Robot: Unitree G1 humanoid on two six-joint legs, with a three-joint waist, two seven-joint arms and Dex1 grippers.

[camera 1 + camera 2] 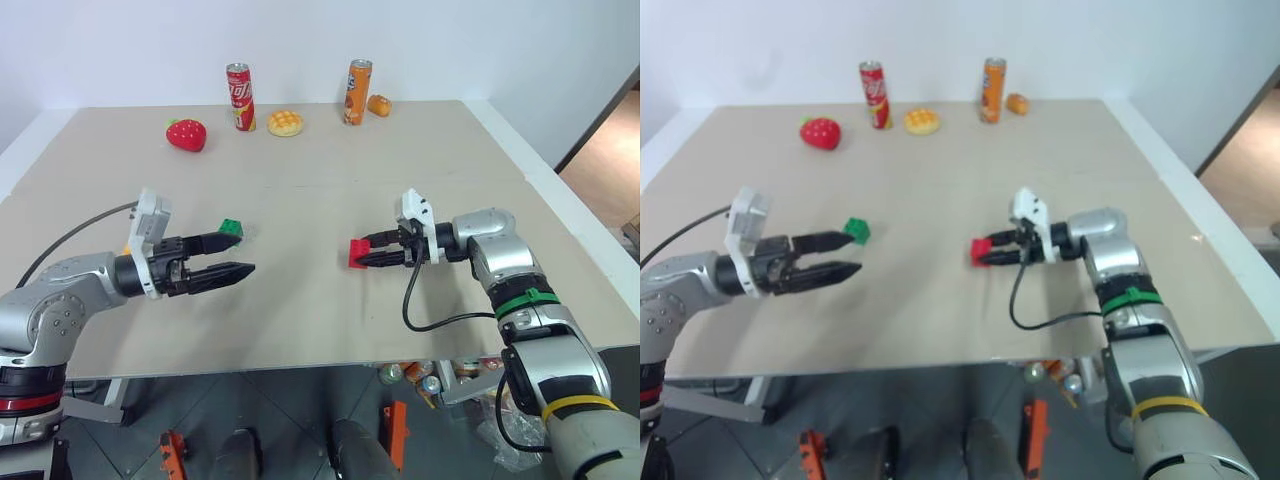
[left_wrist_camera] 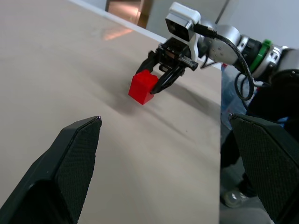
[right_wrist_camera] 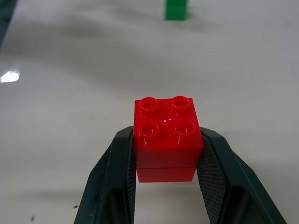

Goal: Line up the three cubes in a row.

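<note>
Cubes (image 1: 358, 253) on beige tabletop (image 1: 330, 180)

Cube (image 1: 232, 229) sits L of cube (image 1: 358, 254) on table (image 1: 330, 310) — cans (image 1: 240, 96), toys (image 1: 285, 123) at far edge.

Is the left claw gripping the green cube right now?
No: the left claw hangs open with nothing between its fingers, and the green cube sits on the table just beyond its tips.
</note>
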